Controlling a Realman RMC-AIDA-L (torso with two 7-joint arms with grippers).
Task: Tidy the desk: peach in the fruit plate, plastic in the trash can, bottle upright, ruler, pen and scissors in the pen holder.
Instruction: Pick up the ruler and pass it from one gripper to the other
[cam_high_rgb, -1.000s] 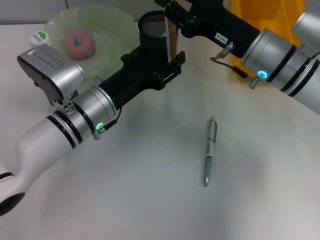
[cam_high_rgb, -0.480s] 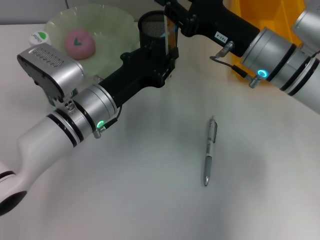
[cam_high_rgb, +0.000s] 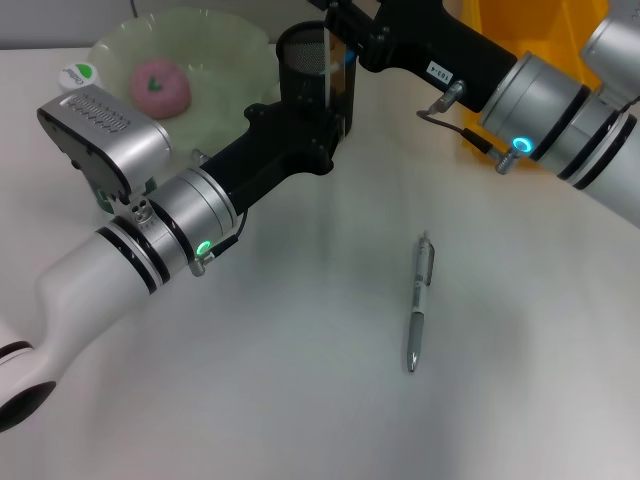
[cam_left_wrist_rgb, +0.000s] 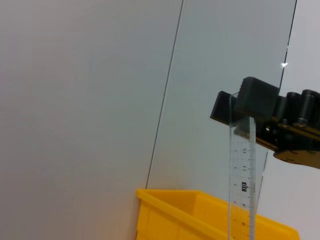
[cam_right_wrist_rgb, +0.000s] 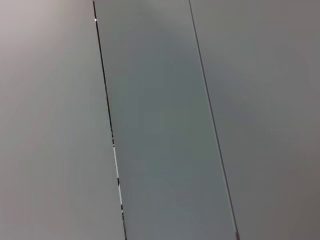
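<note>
The clear ruler (cam_high_rgb: 341, 85) stands upright just right of the black mesh pen holder (cam_high_rgb: 300, 55). My right gripper (cam_high_rgb: 340, 25) is shut on its top end, as the left wrist view shows on the ruler (cam_left_wrist_rgb: 242, 185) under the right gripper (cam_left_wrist_rgb: 240, 107). My left gripper (cam_high_rgb: 328, 128) sits at the ruler's lower end, in front of the holder. The pink peach (cam_high_rgb: 160, 86) lies in the green fruit plate (cam_high_rgb: 222, 62). The silver pen (cam_high_rgb: 420, 305) lies on the table. Of the bottle, only a white cap (cam_high_rgb: 75, 75) and bits of its green body show behind my left arm. Plastic and scissors are out of view.
A yellow bin (cam_high_rgb: 540, 35) stands at the back right behind my right arm, also seen as the yellow bin (cam_left_wrist_rgb: 200, 215) in the left wrist view. The right wrist view shows only wall panels.
The ruler and both grippers have hardly moved. The pen and peach have not moved.
</note>
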